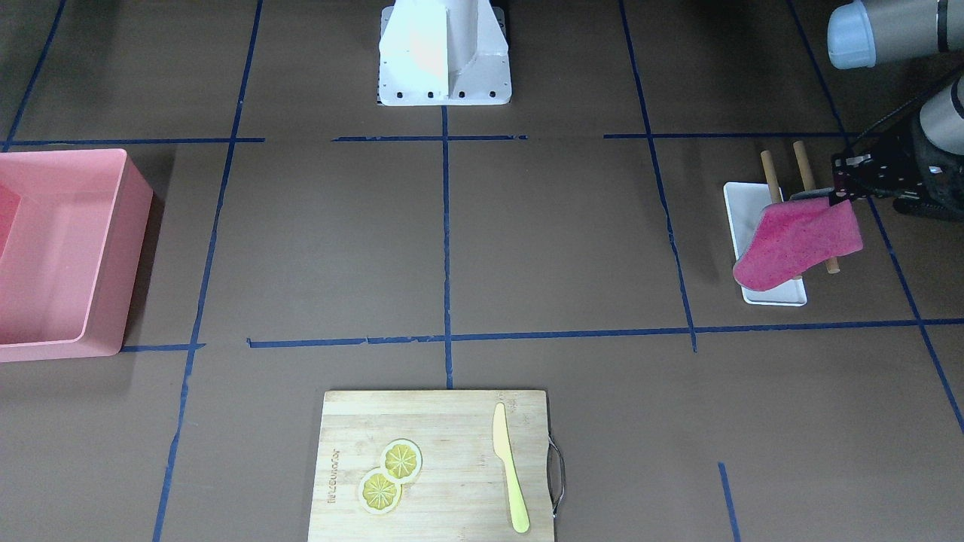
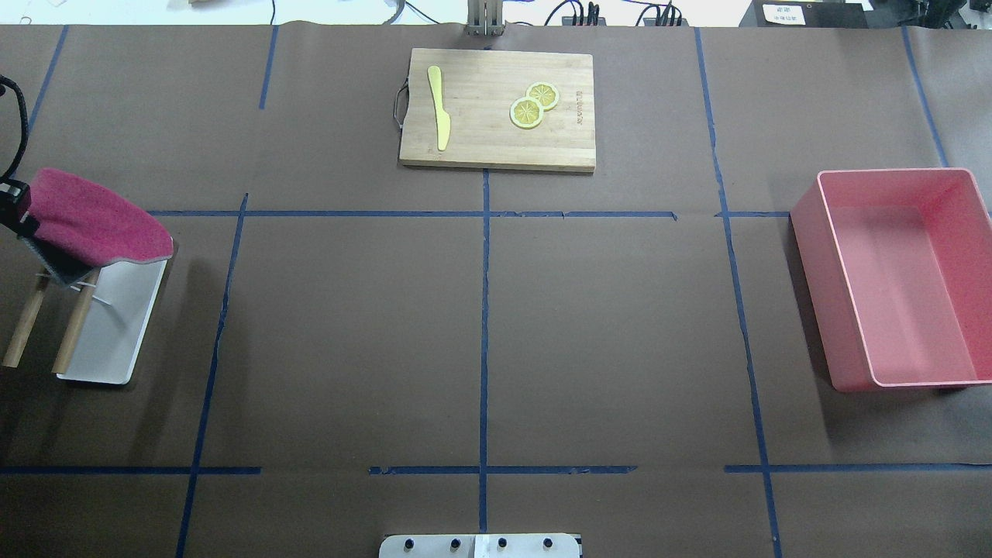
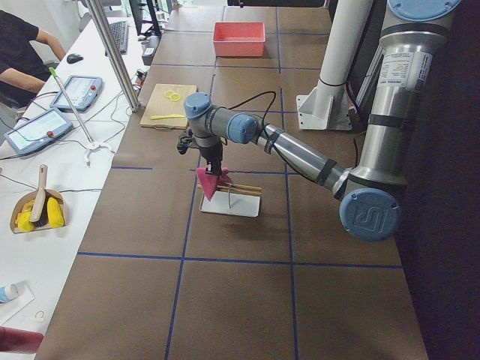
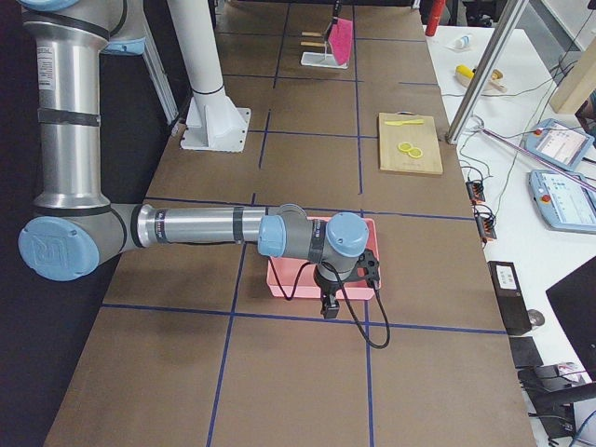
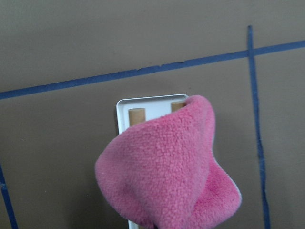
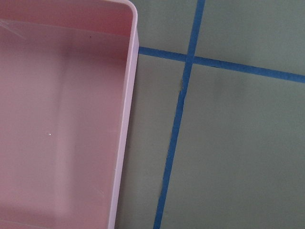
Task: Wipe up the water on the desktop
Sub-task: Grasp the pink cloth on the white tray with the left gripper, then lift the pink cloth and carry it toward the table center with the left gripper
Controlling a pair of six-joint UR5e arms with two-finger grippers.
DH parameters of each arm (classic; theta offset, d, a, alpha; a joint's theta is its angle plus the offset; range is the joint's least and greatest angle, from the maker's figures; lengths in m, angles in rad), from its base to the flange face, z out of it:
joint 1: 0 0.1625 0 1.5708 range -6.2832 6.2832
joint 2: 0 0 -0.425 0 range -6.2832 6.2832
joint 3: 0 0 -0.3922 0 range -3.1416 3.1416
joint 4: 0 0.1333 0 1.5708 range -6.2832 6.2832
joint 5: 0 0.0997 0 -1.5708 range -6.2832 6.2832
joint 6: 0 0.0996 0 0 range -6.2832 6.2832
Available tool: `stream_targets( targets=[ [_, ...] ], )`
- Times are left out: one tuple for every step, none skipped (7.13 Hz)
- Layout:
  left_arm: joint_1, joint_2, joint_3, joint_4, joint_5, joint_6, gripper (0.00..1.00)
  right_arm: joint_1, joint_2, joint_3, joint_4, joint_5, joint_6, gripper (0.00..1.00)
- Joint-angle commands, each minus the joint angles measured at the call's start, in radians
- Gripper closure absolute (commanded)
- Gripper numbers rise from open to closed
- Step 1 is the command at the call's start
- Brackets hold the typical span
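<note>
The dark-brown desktop (image 1: 557,241) with blue tape lines shows no water that I can make out. My left gripper (image 1: 842,190) is shut on a pink cloth (image 1: 798,241), which hangs over a white tray (image 1: 742,218) with two wooden rods (image 1: 770,173). The cloth also shows in the overhead view (image 2: 93,221) and covers the lower middle of the left wrist view (image 5: 167,171). My right gripper (image 4: 331,303) hangs by the pink bin's near corner; I cannot tell whether it is open or shut.
A pink bin (image 2: 806,232) stands on my right side, its rim in the right wrist view (image 6: 128,119). A bamboo cutting board (image 1: 452,482) with a yellow knife (image 1: 508,467) and two lemon slices (image 1: 392,474) lies at the far middle edge.
</note>
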Motion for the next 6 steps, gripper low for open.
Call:
stream_targets(
  targets=[
    [0.008, -0.072, -0.076, 0.035, -0.013, -0.192, 1.0, 0.0, -0.002, 0.023, -0.001, 0.077, 0.004, 0.0],
    [0.036, -0.124, -0.1, 0.035, -0.029, -0.293, 1.0, -0.005, -0.002, 0.02, -0.001, 0.188, 0.016, 0.0],
    [0.104, -0.176, -0.113, 0.035, -0.031, -0.39, 1.0, -0.009, -0.002, 0.025, 0.001, 0.247, 0.017, 0.0],
    [0.214, -0.281, -0.11, 0.035, -0.019, -0.546, 1.0, -0.023, 0.001, 0.043, 0.001, 0.284, 0.017, 0.0],
    [0.326, -0.355, -0.105, 0.031, 0.01, -0.695, 1.0, -0.052, 0.003, 0.099, 0.001, 0.292, 0.037, 0.0],
    [0.403, -0.42, -0.096, 0.027, 0.068, -0.775, 1.0, -0.083, 0.012, 0.164, 0.004, 0.287, 0.109, 0.0]
  ],
)
